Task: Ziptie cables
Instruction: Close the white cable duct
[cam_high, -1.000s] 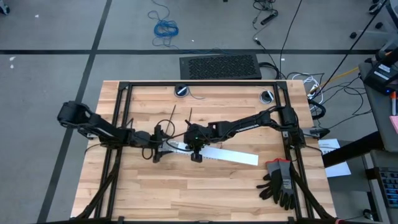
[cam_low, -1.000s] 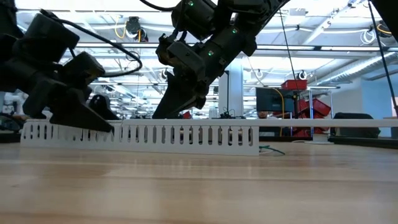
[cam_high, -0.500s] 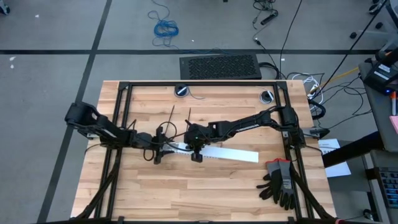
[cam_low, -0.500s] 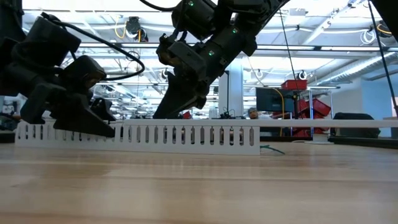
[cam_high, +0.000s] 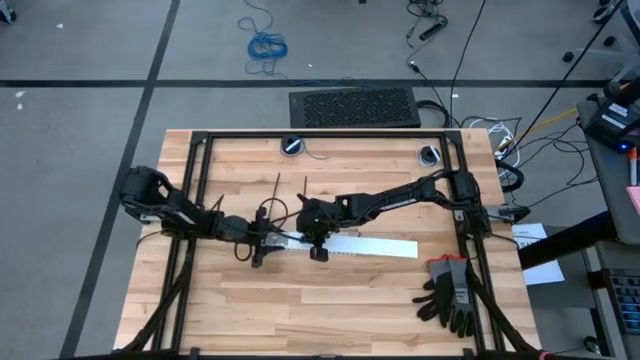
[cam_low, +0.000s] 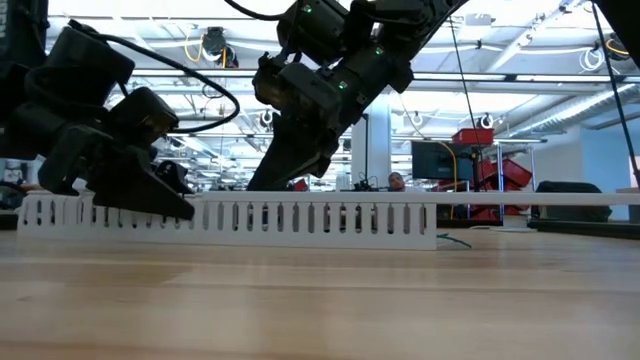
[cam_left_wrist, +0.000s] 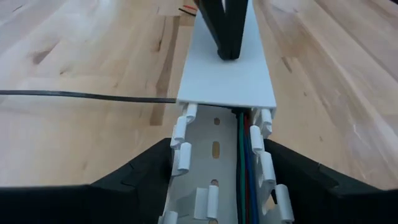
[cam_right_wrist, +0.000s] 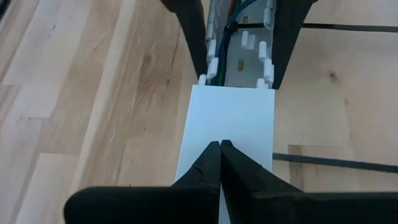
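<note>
Since a second ago, your left arm has pushed toward the counter's middle and the white slotted duct (cam_low: 230, 215) has slid a little to the right in the low view; the left jaws have narrowed from wide open and now clasp the duct's open end by its two side walls, one finger on each wall, as the left wrist view shows. The left gripper (cam_high: 258, 243) sits low on the wooden counter (cam_high: 300, 300), left of centre. Your right gripper (cam_right_wrist: 219, 163) has its jaws fully closed, tips touching, pressed down on the duct's white lid (cam_left_wrist: 227, 78) just beyond the uncovered stretch. In the high view that right gripper (cam_high: 315, 243) stands close to the left one, the duct running out from both toward the counter's right side.

The cables (cam_left_wrist: 244, 168), red, green and blue strands, lie inside the open channel between the duct's white teeth and run in under the lid's edge. One ziptie (cam_left_wrist: 87, 96), thin and black, lies flat on the counter beside the duct, its end reaching the lid's corner; another ziptie (cam_right_wrist: 336, 163) lies across the boards on the other side. A pair of black and grey gloves (cam_high: 448, 292) rests at the counter's right front corner, well apart.
</note>
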